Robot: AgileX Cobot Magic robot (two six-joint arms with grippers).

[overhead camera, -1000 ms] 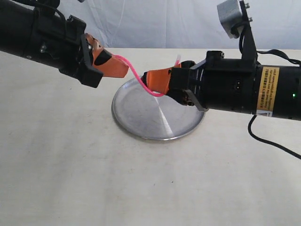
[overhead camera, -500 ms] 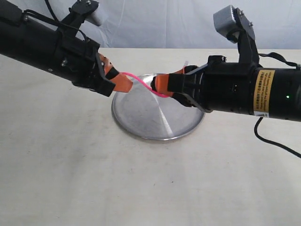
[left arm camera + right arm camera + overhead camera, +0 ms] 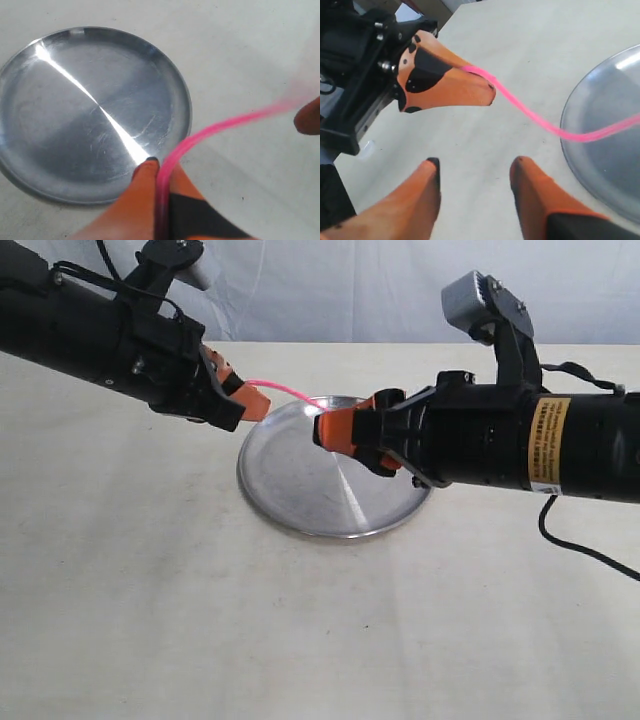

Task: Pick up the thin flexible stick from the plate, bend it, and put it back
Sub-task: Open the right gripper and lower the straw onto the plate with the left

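Exterior view: left claw [image 3: 258, 400] clenched on the thin flexible stick [image 3: 288, 390], which hangs in the air over the plate [image 3: 300, 510] rim; right claw [image 3: 322, 430] close by. Left wrist view: stick pinched in the claw, curving away. Right wrist view: right claw spread, grasping nothing, and the stick passes beyond it. Pickup and bend look done; putting it back on the plate is left.

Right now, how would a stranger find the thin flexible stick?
Look at the round steel plate between the two arms. Over its far-left rim, the left gripper pinches the thin flexible stick. It is the only bright pink thing, a thin curved line.
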